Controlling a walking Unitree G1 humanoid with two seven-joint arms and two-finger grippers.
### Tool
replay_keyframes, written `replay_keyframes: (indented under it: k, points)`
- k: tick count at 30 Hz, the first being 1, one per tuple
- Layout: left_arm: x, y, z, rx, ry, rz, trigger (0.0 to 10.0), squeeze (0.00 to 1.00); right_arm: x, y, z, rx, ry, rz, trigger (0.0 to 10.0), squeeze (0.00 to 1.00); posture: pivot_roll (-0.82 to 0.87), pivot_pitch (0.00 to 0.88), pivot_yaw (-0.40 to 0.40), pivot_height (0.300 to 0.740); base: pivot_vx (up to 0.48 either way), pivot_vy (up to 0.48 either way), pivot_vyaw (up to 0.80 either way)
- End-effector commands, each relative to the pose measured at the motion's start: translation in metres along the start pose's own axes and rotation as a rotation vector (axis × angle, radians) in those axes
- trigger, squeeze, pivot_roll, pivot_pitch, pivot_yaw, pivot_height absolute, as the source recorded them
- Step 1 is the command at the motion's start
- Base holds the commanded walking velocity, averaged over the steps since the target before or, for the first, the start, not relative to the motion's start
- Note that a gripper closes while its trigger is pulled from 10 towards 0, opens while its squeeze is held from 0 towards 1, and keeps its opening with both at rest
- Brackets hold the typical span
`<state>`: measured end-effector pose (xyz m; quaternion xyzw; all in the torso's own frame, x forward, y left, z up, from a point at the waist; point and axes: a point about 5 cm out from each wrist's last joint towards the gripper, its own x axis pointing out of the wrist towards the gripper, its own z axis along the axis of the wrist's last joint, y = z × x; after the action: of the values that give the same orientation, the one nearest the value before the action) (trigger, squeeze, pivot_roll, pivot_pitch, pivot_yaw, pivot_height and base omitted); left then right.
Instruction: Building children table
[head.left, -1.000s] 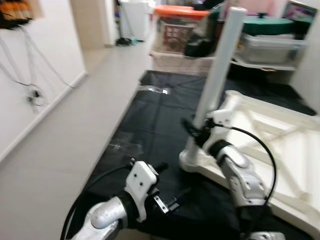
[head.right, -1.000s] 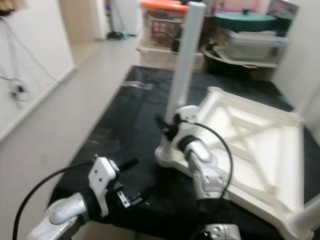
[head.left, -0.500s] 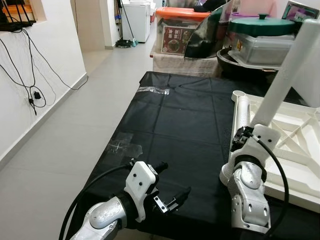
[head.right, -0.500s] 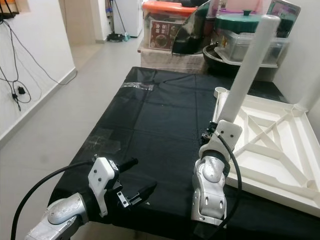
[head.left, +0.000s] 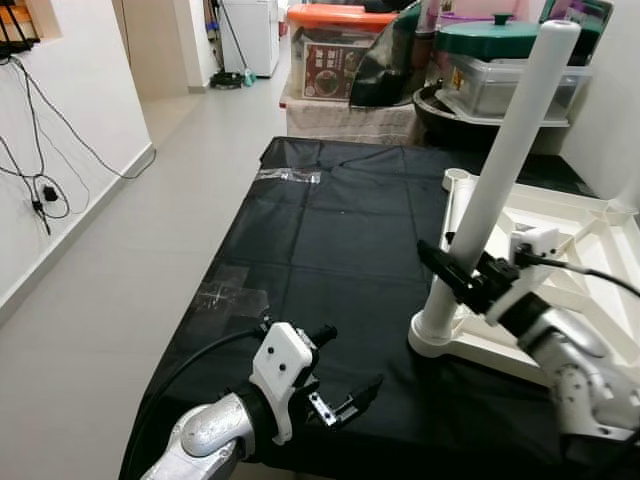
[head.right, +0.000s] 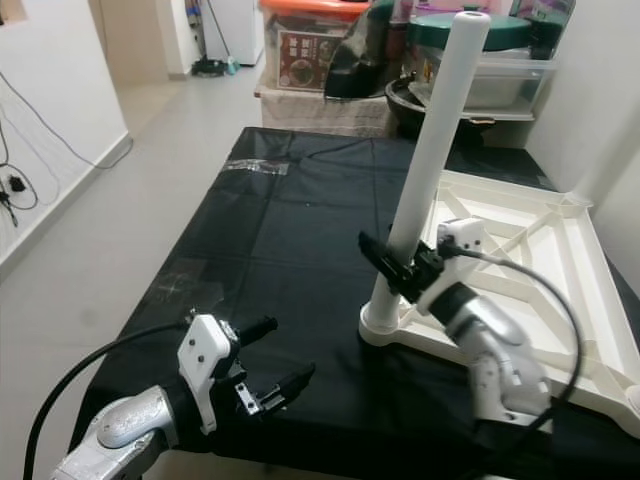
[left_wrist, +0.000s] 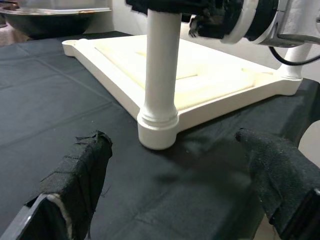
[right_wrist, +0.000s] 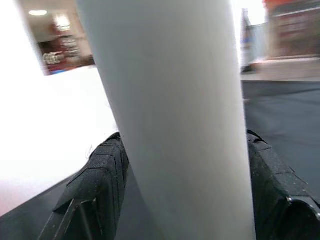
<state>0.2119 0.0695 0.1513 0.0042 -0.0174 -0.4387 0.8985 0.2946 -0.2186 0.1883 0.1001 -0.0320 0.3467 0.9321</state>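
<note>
A big black cloth (head.left: 330, 230) covers a work table, and a white plastic table top (head.right: 520, 260) lies upside down on it. One long, round, smooth white table leg (head.left: 500, 170) stands up from the near corner of the table top, leaning a little. Its bottom end sits in a round ring at that corner.

The right gripper (head.left: 462, 281) has its two black fingers closed around the leg, low down, just above the ring. In the right wrist view the leg looks very big and close, with one rough, cloth-covered finger (right_wrist: 97, 185) pressed on each side of it.

The left gripper (head.right: 272, 382) hangs over the near edge of the black cloth with its fingers spread wide and nothing between them. The left wrist view looks low across the cloth and shows the ring at the foot of the leg (left_wrist: 157, 127) and the flat ribs inside the table top.

The head views show more behind: plastic boxes, one with an orange lid (head.left: 340, 17), and a tub with a green lid (head.left: 490, 38). Clear tape (head.left: 288, 176) is stuck on the cloth.
</note>
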Motion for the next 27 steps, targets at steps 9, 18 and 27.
replay_keyframes:
  k: [9, 18, 27]
  points:
    - [0.001, 0.0, -0.003, -0.01, 0.014, -0.007, 10.0, 0.0, 0.042, 0.022, -0.026, -0.055, 0.275, 0.491, 0.0, 0.0, 0.24, 0.0, -0.068, 0.74, 0.0, 0.0, 0.0]
    - [0.0, 0.0, -0.003, -0.013, 0.016, -0.001, 10.0, 0.0, 0.06, -0.007, -0.021, -0.156, 0.086, -0.143, 0.0, 0.0, 0.23, 0.0, -0.069, 0.74, 0.0, 0.0, 0.0]
    - [-0.001, 0.001, -0.005, -0.024, 0.02, -0.002, 10.0, 0.0, -0.005, -0.014, -0.028, -0.176, -0.031, -1.183, 0.0, 0.0, 0.21, 0.0, -0.057, 0.74, 0.0, 0.0, 0.0]
